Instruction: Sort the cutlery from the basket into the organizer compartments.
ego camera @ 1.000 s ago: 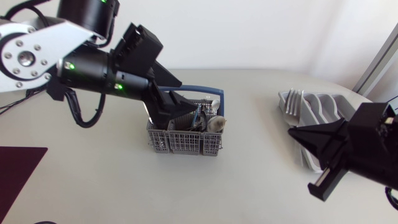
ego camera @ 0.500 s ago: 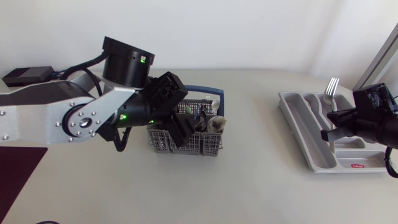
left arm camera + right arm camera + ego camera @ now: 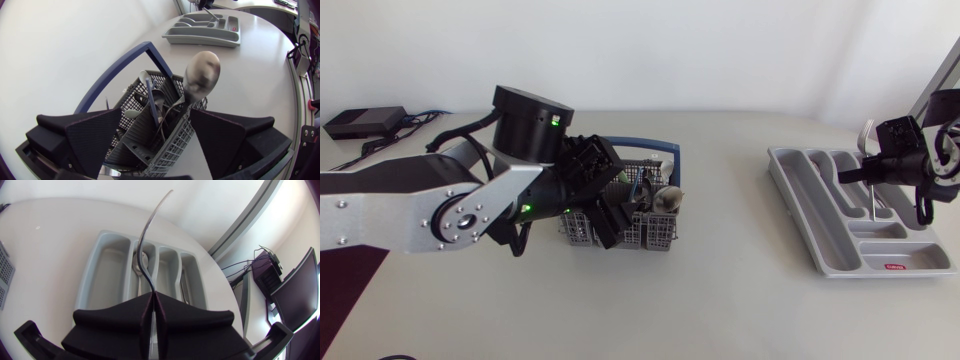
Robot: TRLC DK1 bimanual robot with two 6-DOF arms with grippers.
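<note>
Our left gripper [image 3: 156, 114] is spread wide, astride the basket [image 3: 172, 150] mid-table [image 3: 720, 300], with a spoon [image 3: 201, 75] upright inside. Our right gripper [image 3: 150, 302] is clamped on a thin cutlery handle [image 3: 146, 245], over the organizer [image 3: 102, 275] at the table's right edge.

Right gripper [image 3: 151, 299] fingers pinched on thin curved cutlery piece [image 3: 146, 225], which rises ahead of gripper. Beyond: grey organizer [image 3: 102, 275], four long compartments side by side. Spoon [image 3: 140, 260] in second from basket [image 3: 4, 265] side.
</note>
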